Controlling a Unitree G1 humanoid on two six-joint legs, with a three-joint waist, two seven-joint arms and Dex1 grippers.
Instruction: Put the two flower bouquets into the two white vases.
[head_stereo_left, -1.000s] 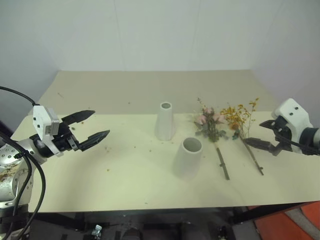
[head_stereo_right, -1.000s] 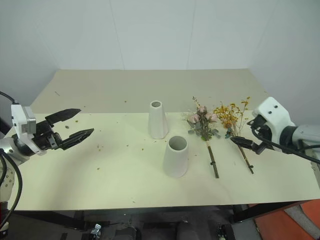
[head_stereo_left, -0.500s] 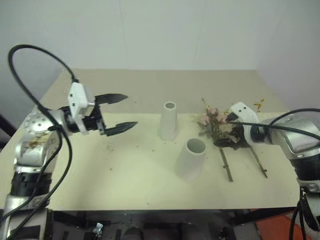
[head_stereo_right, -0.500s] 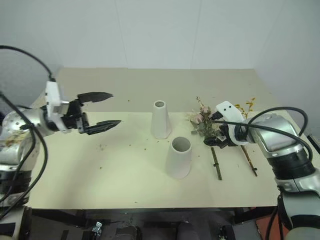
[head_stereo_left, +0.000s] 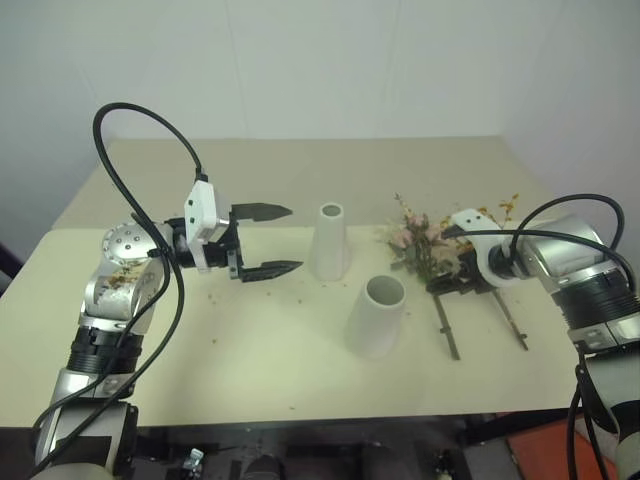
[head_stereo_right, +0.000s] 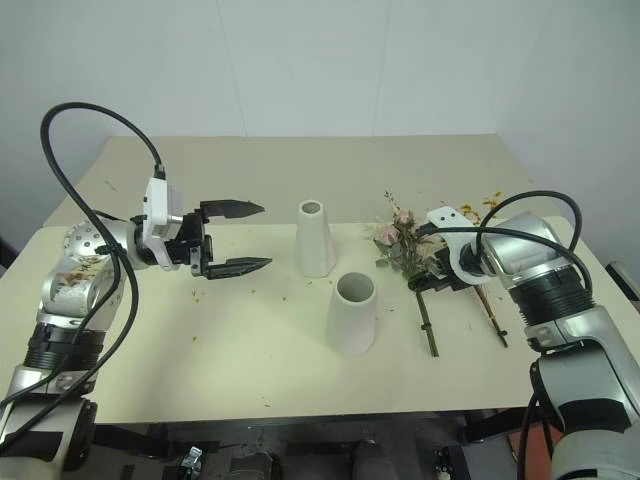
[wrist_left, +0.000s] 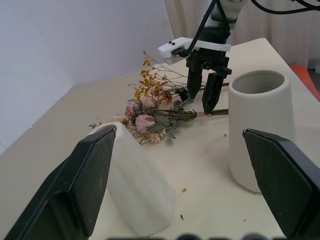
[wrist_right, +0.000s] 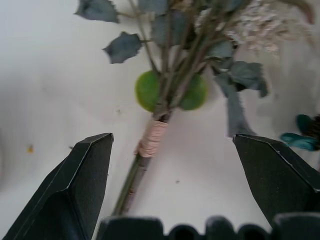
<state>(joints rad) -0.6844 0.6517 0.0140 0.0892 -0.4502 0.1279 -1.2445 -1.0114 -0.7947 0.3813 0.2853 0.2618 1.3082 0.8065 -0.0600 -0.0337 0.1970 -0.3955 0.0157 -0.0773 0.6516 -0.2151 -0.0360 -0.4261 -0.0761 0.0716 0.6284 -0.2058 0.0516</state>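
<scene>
The wide vase (head_stereo_left: 376, 316) stands nearest on the table (head_stereo_left: 200, 340), upright with its broad mouth up, ready to take stems. Just right of it the rose bouquet (head_stereo_left: 420, 245) and the yellow bouquet (head_stereo_left: 480, 235) lie flat side by side, stems toward the near edge, where a gripper can reach them. The right gripper (head_stereo_left: 456, 284) hangs over the rose stem, fingers spread wide on either side of the wrapped binding and holding nothing, probably lining up a grasp. Farther back the tall vase (head_stereo_left: 330, 242) stands upright. The left gripper (head_stereo_left: 273, 240) points level at it, released and empty, likely to steady it. A second earlier both grippers sat out near the table's sides; each has since swung inward, while vases and bouquets have stayed put.
</scene>
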